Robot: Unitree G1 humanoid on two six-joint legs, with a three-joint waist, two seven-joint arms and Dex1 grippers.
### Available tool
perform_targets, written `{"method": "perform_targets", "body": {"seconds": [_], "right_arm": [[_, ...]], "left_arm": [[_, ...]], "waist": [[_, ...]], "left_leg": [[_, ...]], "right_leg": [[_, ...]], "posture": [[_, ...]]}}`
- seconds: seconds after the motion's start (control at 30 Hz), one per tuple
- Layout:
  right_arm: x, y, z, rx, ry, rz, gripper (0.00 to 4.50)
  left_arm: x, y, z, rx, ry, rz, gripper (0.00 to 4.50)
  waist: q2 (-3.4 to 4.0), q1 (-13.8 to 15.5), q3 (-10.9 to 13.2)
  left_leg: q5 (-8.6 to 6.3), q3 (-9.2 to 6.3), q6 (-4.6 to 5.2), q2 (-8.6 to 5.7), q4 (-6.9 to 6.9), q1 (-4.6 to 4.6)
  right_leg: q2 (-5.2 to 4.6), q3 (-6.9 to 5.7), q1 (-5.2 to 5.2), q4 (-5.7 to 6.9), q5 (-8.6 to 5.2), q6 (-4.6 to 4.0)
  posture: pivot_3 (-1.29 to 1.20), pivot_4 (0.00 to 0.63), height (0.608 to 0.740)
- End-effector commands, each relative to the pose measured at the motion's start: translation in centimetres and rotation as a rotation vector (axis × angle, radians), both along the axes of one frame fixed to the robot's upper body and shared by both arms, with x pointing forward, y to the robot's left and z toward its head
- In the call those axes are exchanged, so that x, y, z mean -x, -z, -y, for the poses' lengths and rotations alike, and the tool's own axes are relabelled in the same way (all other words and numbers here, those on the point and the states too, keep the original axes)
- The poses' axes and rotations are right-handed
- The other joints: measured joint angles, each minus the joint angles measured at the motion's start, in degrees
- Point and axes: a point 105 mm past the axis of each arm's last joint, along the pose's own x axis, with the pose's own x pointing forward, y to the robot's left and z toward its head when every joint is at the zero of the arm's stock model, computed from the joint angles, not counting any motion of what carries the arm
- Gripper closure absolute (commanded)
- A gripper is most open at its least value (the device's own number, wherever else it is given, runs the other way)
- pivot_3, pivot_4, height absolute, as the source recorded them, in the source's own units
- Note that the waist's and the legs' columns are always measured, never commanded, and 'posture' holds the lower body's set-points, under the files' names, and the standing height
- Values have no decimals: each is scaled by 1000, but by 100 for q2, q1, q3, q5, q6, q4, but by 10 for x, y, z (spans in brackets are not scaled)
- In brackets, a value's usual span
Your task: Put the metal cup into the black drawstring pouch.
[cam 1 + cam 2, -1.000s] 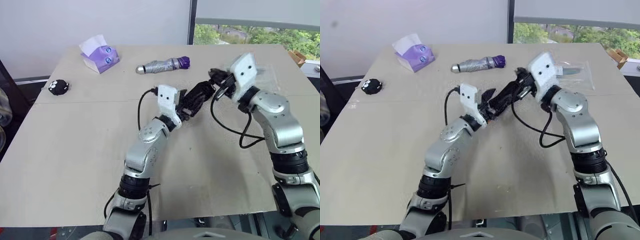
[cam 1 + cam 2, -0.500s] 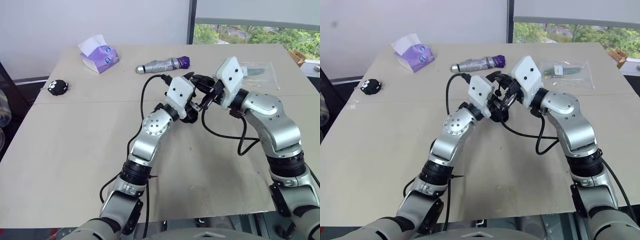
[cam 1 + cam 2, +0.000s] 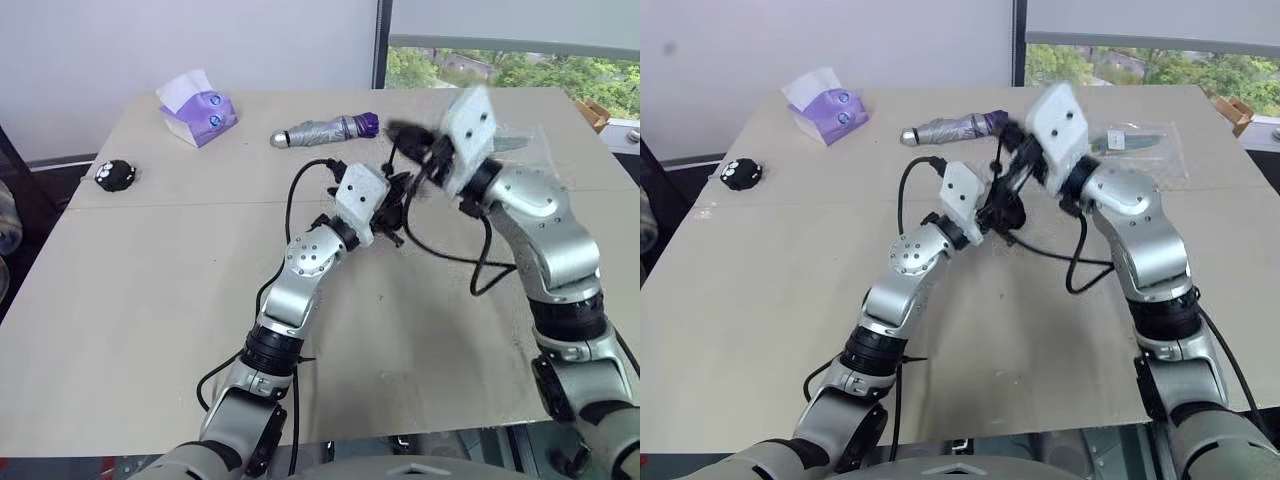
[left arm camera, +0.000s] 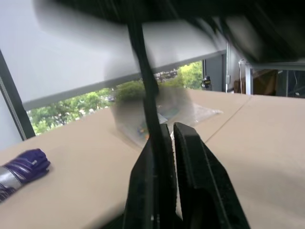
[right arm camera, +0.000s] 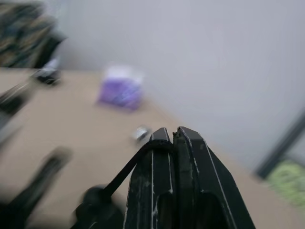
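Black drawstring pouch [image 3: 1006, 214] shows as a dark bunched mass just in front of the left arm's wrist, over the middle of the counter [image 3: 150, 330] and somewhat toward its far edge. Whether it hangs free or touches the surface cannot be told.

The left gripper [image 4: 170, 130] is clenched, its two black fingers pressed together. In the left wrist view a thin black cord [image 4: 145, 81] runs down to the tip of one finger. Whether it is pinched there or only passes beside the finger is not clear.

The right gripper [image 5: 171, 133] is higher and nearer the far edge than the left one. It is clenched too, grasping the cord: in the right wrist view the line curls over the fingertips into the seam between them. From there it slants away to a blurred dark lump.

A folded silver umbrella [image 3: 325, 130] with a purple end lies near the middle of the far edge. A purple tissue pack [image 3: 200, 112] sits by the far left corner. A small black round object [image 3: 116, 174] rests close to the left edge. A clear plastic bag [image 3: 1140, 140] lies toward the far right corner, beyond the right arm.
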Motion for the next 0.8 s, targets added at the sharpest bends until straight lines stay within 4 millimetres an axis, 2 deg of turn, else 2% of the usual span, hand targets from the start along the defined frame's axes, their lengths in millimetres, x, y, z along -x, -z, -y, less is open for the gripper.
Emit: {"method": "perform_targets", "body": {"seconds": [0.03,0.2,0.27,0.37,0.4,0.43,0.47,0.6,0.8], "right_arm": [[9,-52,25,-120,110,240,4500],[8,-58,27,-145,121,271,4500],[8,-50,19,-107,80,241,4500],[11,-33,2,-32,6,192,4500],[12,-29,-3,-14,-13,182,4500],[14,-26,-7,1,-31,172,4500],[15,-23,-10,14,-48,162,4500],[20,-13,-20,57,-102,130,4500],[24,-6,-26,94,-118,125,4500]], "left_arm": [[-2,1,-3,-3,-22,14,4430],[-4,-1,-5,3,-27,27,4430],[-4,-11,-6,63,-21,37,4430],[3,-38,-7,137,33,110,4430],[4,-44,-8,137,34,138,3926],[5,-49,-9,132,28,166,3719],[5,-55,-9,125,25,196,3301],[8,-71,-8,129,28,264,3301],[11,-76,-7,149,37,277,3301]], "waist": [[-1,11,-1],[0,4,-1],[0,3,0],[0,-1,0],[1,0,0],[0,-1,0],[0,-1,0],[0,5,0],[0,4,0]], "left_leg": [[0,0,0,0,0,0],[0,2,-1,2,-3,-2],[0,1,-1,3,-3,-2],[0,0,0,5,-3,-2],[0,-1,0,7,-3,-2],[0,-1,0,6,-3,-2],[0,-1,0,5,-3,-1],[0,-2,0,4,-2,-1],[0,-1,0,4,-2,-2]], "right_leg": [[0,-2,0,0,0,0],[-1,-1,0,-1,0,0],[-1,-1,-1,-1,0,0],[-1,-2,-1,-1,0,0],[-1,-3,-1,0,0,0],[0,-4,-1,0,0,0],[0,-3,-1,2,0,0],[-1,-3,0,3,0,0],[-1,-3,0,-2,0,0]], "posture": [[0,150,740],[0,150,740],[0,150,740],[0,150,740],[0,150,740],[0,150,740],[0,150,740],[0,150,740],[0,150,740]]}}
